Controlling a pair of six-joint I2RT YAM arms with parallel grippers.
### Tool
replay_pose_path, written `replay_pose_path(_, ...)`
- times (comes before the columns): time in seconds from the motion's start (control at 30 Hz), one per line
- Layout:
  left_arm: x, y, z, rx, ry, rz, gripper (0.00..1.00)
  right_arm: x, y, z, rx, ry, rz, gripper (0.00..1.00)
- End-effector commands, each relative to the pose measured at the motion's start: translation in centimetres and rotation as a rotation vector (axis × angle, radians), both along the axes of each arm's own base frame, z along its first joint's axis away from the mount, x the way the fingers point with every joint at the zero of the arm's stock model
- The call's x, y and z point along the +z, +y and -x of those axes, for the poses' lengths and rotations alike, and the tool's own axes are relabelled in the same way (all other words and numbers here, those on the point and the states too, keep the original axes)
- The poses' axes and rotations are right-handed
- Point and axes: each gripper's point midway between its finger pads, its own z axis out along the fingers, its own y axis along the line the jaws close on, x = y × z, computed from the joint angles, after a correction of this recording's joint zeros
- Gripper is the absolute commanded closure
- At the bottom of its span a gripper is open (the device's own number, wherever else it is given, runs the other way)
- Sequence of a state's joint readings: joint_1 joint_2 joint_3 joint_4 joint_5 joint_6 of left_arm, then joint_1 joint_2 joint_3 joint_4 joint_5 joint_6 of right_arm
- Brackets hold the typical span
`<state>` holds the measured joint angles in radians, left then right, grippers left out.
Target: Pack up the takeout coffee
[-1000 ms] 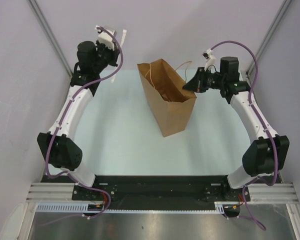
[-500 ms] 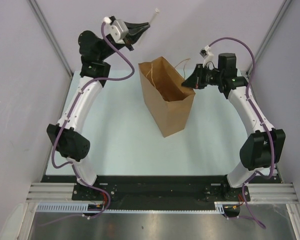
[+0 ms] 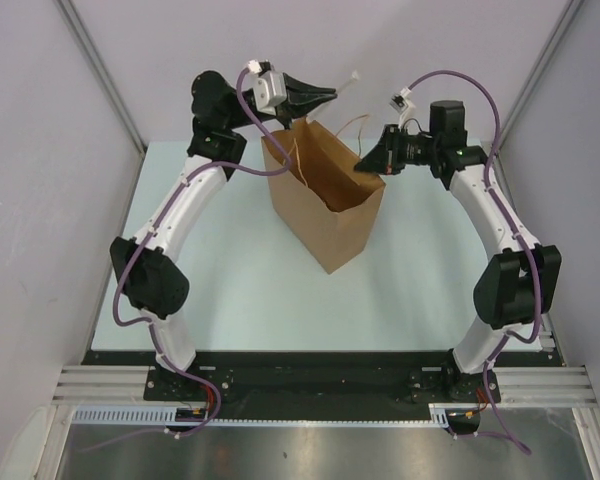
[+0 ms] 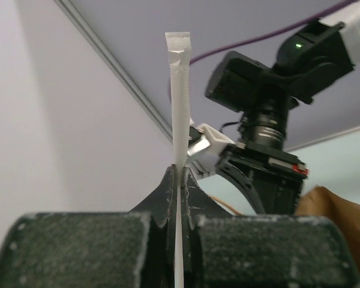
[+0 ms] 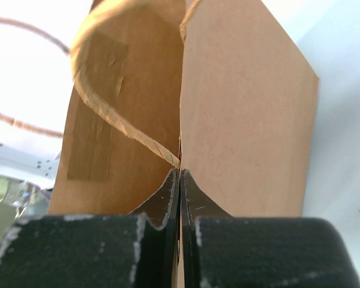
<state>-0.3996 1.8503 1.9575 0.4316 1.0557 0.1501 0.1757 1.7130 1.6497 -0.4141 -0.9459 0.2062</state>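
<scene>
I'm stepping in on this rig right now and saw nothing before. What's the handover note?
Left gripper: shut on a wrapped straw, raised above the far rim of the paper bag.
Right gripper: shut on the bag's right rim, holding it open.
Takeout coffee: not visible; in the bag or not, cannot tell.
Done: bag stands open.
To do: probably drop the straw in, check for the cup.

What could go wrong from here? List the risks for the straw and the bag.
1. The left claw pinches the thin wrapped straw with most of it sticking out. Its free end seems to sit past the far rim of the paper bag, so a release may miss.
2. The right claw grips only one thin bag wall, so a pull might tear or tip it.
3. Both claws crowd the bag mouth and might collide.
</scene>
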Motion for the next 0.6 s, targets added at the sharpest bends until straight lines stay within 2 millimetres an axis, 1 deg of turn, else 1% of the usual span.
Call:
replay_pose_path(0.0,0.1,0.7,4.1,-0.086,-0.027,-0.047,1.0,3.1,1.5,1.0,0.131,-0.077,-0.067,1.0)
replay_pose_path(0.03,0.0,0.8,4.3,-0.083,-0.027,-0.047,1.0,3.2,1.6,1.1,0.142,-0.073,-0.074,1.0)
replay_pose_path(0.07,-0.8,0.8,4.2,-0.08,-0.006,-0.053,1.0,3.4,1.9,1.4,0.166,-0.073,-0.083,1.0)
replay_pose_path(0.1,-0.3,1.0,4.7,-0.075,-0.015,-0.046,1.0,3.3,2.0,1.4,0.172,-0.068,-0.086,1.0)
replay_pose_path(0.17,-0.7,1.0,4.8,-0.076,0.014,-0.055,1.0,3.5,2.3,1.5,0.192,-0.073,-0.091,1.0)
replay_pose_path(0.23,-0.6,1.2,5.3,-0.077,0.017,-0.065,1.0,3.1,2.7,1.7,0.216,-0.053,-0.089,1.0)
replay_pose_path(0.27,-1.4,1.2,5.4,-0.077,0.05,-0.084,1.0,3.5,2.9,1.7,0.229,-0.079,-0.083,1.0)
replay_pose_path(0.3,-1.7,1.3,5.5,-0.076,0.055,-0.095,1.0,3.2,3.2,2.0,0.244,-0.064,-0.077,1.0)
replay_pose_path(0.33,-1.5,1.6,6.2,-0.076,0.021,-0.105,1.0,2.9,3.4,2.0,0.253,-0.059,-0.072,1.0)
replay_pose_path(0.37,-2.7,1.6,6.2,-0.076,0.062,-0.13,1.0,2.7,3.5,2.0,0.259,-0.056,-0.067,1.0)
replay_pose_path(0.4,-3.0,1.8,6.3,-0.074,0.066,-0.139,1.0,2.8,3.6,2.1,0.268,-0.065,-0.06,1.0)
replay_pose_path(0.43,-3.1,2.1,6.7,-0.063,0.056,-0.149,1.0,2.3,3.9,2.0,0.274,-0.053,-0.059,1.0)
replay_pose_path(0.47,-3.7,2.2,6.6,-0.051,0.064,-0.155,1.0,2.5,3.9,2.0,0.277,-0.06,-0.057,1.0)
replay_pose_path(0.53,-3.8,2.5,6.5,-0.03,0.08,-0.154,1.0,2.2,4.1,1.8,0.288,-0.046,-0.063,1.0)
replay_pose_path(0.57,-3.9,2.8,6.3,-0.02,0.087,-0.155,1.0,2.4,4.2,1.8,0.296,-0.051,-0.063,1.0)
